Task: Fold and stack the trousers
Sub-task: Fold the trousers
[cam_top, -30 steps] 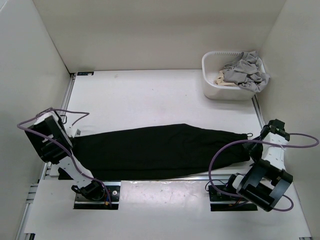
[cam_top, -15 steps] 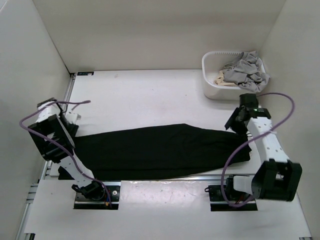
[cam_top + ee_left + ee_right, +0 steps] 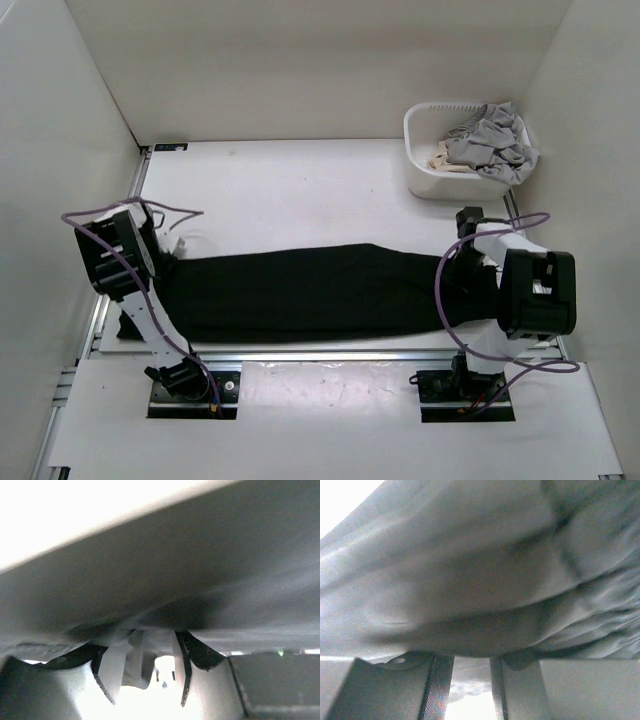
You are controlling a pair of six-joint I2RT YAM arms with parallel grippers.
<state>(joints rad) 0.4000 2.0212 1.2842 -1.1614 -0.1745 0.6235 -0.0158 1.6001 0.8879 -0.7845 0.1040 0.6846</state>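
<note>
The jaws of the left gripper [image 3: 144, 647] stand a little apart with dark cloth draped across their tips, and I cannot tell whether they pinch it. The trousers [image 3: 310, 290] lie flat and stretched lengthwise across the near part of the tabletop [image 3: 280, 190], one end at each gripper. The jaws of the right gripper [image 3: 471, 662] show a similar narrow gap under bunched fabric, so that grip is also unclear. The step in hand looks like sliding the stretched trousers back from the table's near edge. Next, both ends likely need a firm pinch, then an even pull to draw the trousers further back, still flat. There is one pair of trousers, two grippers, and one basket [image 3: 440, 185] at the far right holding one grey garment [image 3: 490, 142] and one beige cloth [image 3: 440, 158].
</note>
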